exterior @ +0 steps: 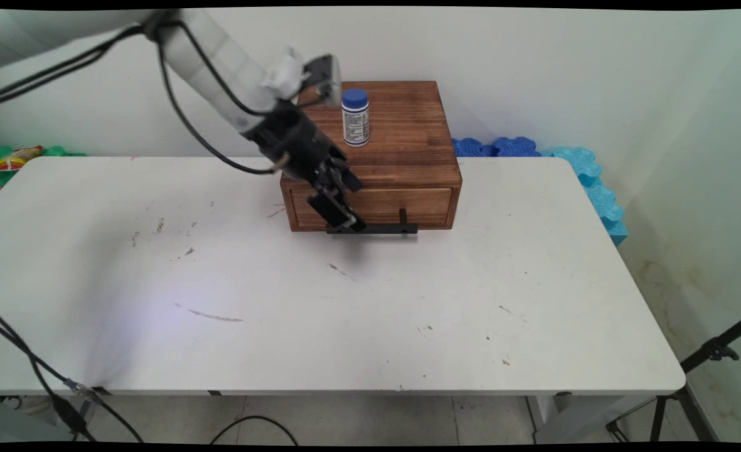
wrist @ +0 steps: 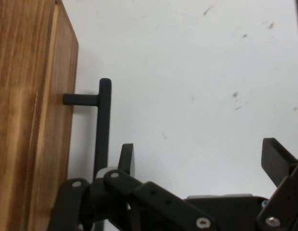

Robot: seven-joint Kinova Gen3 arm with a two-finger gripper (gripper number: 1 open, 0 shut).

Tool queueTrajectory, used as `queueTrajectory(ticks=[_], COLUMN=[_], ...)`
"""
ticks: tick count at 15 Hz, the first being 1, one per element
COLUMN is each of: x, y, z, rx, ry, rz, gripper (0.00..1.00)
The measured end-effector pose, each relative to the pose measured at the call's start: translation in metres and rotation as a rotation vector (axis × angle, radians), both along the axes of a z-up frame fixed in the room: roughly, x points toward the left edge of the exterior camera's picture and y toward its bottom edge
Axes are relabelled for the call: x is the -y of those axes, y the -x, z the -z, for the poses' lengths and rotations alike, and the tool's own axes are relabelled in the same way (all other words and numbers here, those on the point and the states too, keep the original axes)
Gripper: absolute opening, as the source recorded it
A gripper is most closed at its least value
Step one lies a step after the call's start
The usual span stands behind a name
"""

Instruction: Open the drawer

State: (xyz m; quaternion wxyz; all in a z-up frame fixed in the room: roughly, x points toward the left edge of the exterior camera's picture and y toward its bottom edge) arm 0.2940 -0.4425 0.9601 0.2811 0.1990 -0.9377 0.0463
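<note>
A wooden box (exterior: 401,125) stands at the back of the white table (exterior: 408,314), with one drawer (exterior: 408,204) in its front that looks closed. A black bar handle (exterior: 386,229) (wrist: 103,125) runs along the drawer's front. My gripper (exterior: 347,221) (wrist: 200,153) is open at the handle's left end. In the hand view one finger (wrist: 126,156) lies right beside the bar and the other finger (wrist: 275,156) stands well out over the bare table. Nothing is held. A white bottle with a blue cap (exterior: 355,118) stands upright on the box's top, behind the hand.
Blue foam pieces (exterior: 571,163) lie behind and beside the table's far right corner. A snack packet (exterior: 15,157) rests on green foam at the far left. A black tripod leg (exterior: 709,351) stands off the right front corner. Cables (exterior: 31,370) hang at the left front.
</note>
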Motion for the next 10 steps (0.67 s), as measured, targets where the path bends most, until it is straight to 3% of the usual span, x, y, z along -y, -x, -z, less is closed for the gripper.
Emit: queueTrajectory(ticks=[5, 10], x=[0.022, 0.034], y=[0.031, 0.046], z=[0.034, 0.061], rx=[0.113, 0.185], ry=[0.026, 0.042], rz=[0.032, 0.042], gripper=[1.00, 1.00])
